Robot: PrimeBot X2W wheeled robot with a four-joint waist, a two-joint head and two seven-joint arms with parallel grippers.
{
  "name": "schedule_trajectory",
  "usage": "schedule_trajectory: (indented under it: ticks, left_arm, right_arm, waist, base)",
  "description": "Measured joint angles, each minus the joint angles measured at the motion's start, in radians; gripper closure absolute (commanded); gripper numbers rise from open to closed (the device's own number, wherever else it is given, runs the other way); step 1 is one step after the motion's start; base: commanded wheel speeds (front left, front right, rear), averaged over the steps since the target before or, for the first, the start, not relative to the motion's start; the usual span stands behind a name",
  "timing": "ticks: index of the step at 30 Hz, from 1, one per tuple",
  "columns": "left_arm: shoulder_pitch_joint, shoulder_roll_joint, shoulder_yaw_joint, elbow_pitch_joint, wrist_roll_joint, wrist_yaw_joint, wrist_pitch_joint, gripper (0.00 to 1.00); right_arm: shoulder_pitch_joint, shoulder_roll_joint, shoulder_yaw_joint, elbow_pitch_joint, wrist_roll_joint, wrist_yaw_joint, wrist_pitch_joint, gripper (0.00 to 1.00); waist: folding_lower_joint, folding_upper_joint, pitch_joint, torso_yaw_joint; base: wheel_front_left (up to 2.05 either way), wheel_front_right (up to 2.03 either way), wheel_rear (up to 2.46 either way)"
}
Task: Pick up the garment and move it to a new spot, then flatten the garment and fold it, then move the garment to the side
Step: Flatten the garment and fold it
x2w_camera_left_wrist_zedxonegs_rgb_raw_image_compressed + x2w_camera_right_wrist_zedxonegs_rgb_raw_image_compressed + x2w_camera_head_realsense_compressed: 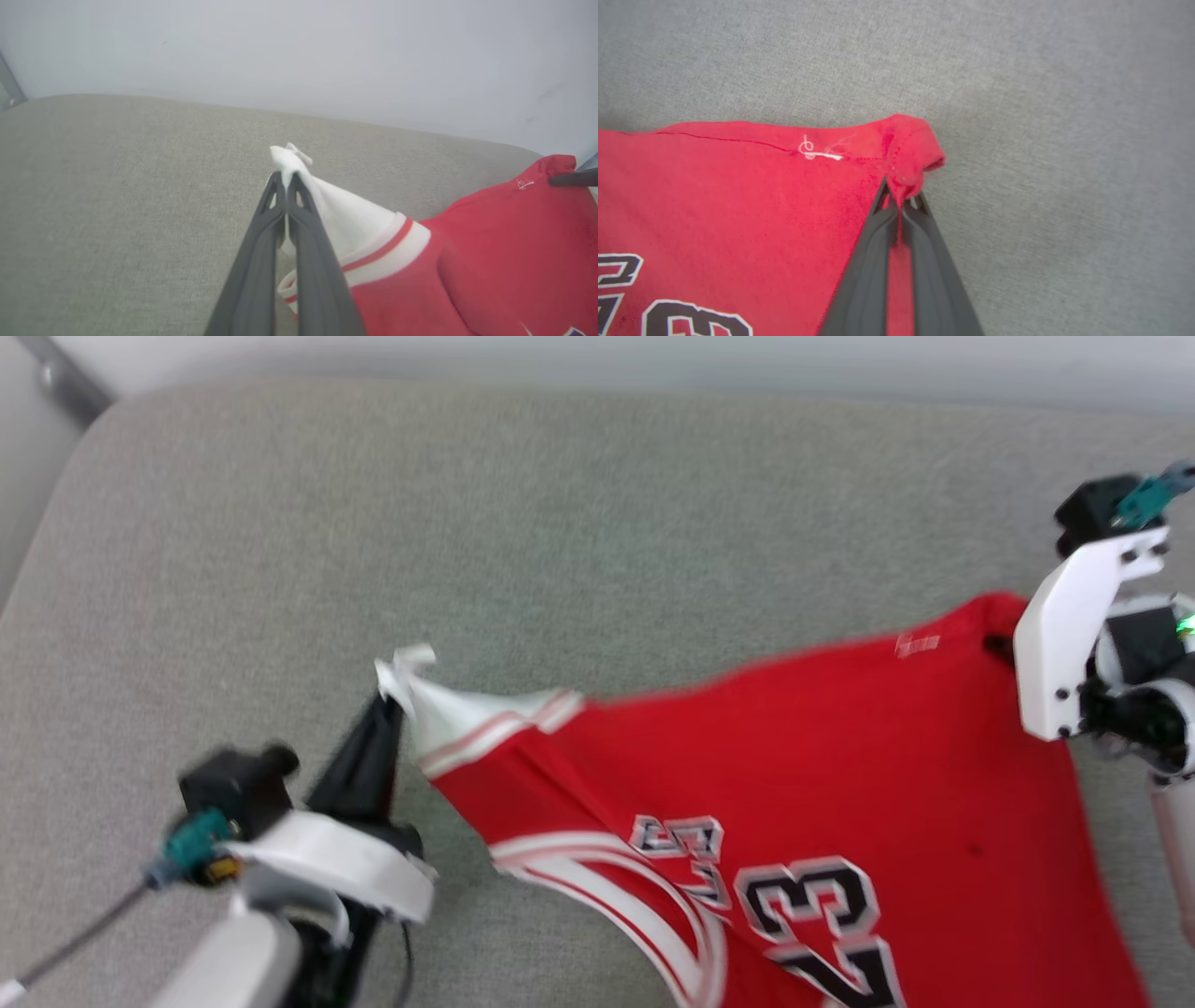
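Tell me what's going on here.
A two-armed robot is handling a red jersey-style T-shirt with white sleeves over a grey fabric cushion. Its left tool is shut on the tip of a white sleeve. Its right tool is shut on a red corner. The shirt is stretched between them, black number facing up.

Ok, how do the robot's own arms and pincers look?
The left pincer and the right pincer each have two long, dark grey, tapering fingers with cut-outs near the tips. Both wrists carry a white plastic shell, a black block and a teal connector; a thin dark cable leaves the left one. A green light glows on the right wrist.
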Motion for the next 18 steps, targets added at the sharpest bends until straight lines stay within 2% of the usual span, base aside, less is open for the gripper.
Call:
schedule_trajectory:
  ticks: [6, 14, 15, 18]
  left_arm:
    - [-0.174, 0.084, 0.040, 0.003, 0.017, -0.031, 0.075, 1.00]
    - [-0.472, 0.095, 0.053, 0.154, 0.004, -0.088, 0.176, 1.00]
    - [-0.472, 0.095, 0.053, 0.154, 0.004, -0.088, 0.176, 1.00]
    - [-0.627, 0.083, 0.057, 0.264, 0.008, -0.111, 0.194, 1.00]
  right_arm:
    - [-0.041, -0.022, -0.020, -0.034, 0.008, 0.000, -0.076, 1.00]
    - [-0.158, -0.026, -0.041, 0.006, 0.001, 0.000, -0.147, 1.00]
    - [-0.158, -0.026, -0.041, 0.006, 0.001, 0.000, -0.147, 1.00]
    - [-0.238, -0.025, -0.043, 0.034, 0.000, 0.000, -0.177, 1.00]
  waist:
    - [0.0000, 0.0000, -0.093, -0.037]
    - [-0.0001, 0.0000, -0.164, -0.113]
    - [-0.0001, 0.0000, -0.164, -0.113]
    - [-0.0002, 0.0000, -0.153, -0.137]
  base:
    - [0.00, 0.00, 0.00]
    - [0.00, 0.00, 0.00]
    - [0.00, 0.00, 0.00]
    - [0.00, 0.00, 0.00]
